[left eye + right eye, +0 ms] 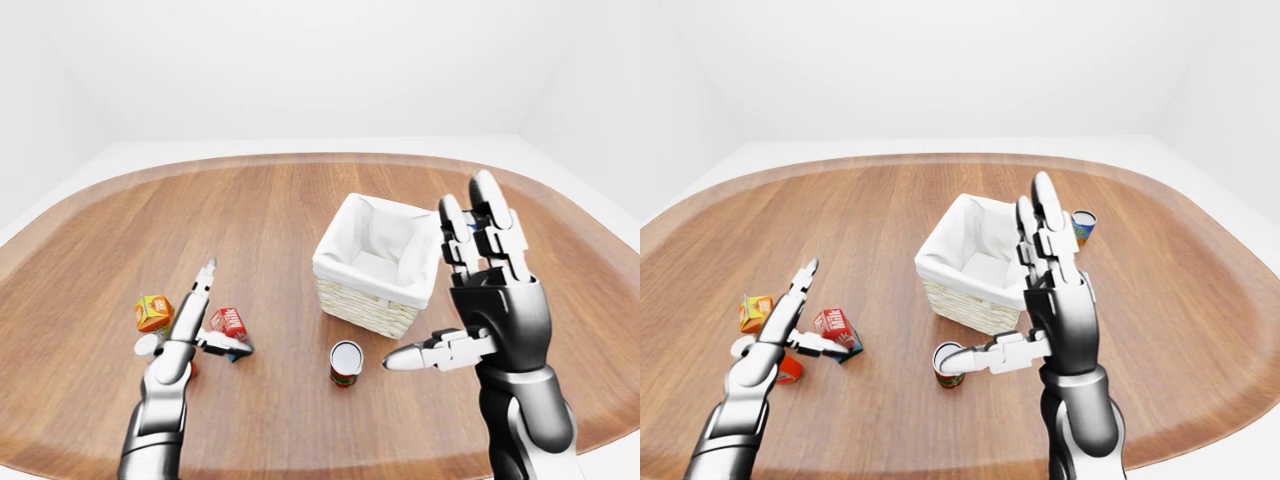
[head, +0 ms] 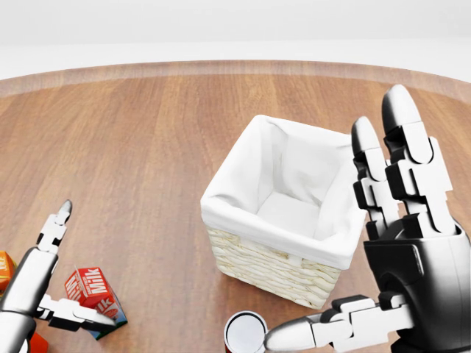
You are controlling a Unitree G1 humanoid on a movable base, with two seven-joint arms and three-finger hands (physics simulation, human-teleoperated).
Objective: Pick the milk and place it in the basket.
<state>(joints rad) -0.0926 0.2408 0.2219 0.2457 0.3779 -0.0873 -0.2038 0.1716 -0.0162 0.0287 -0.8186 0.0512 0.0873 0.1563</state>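
The milk [image 2: 93,289] is a small red carton with white lettering, lying tilted on the wooden table [image 2: 147,147] at the lower left of the head view. My left hand [image 2: 82,268] is open around it. Its straight fingers [image 2: 53,234] rise to the left of the carton and its thumb [image 2: 77,316] reaches across in front of its lower part. The wicker basket [image 2: 265,268] with a white cloth lining stands empty in the middle. My right hand [image 2: 338,220] is open and raised at the right, palm toward the basket, holding nothing.
A red-labelled can [image 1: 345,362] stands upright below the basket, close to my right thumb. An orange carton [image 1: 153,312] and a small red and white object [image 1: 148,347] lie left of the milk. Another can [image 1: 1083,226] stands right of the basket.
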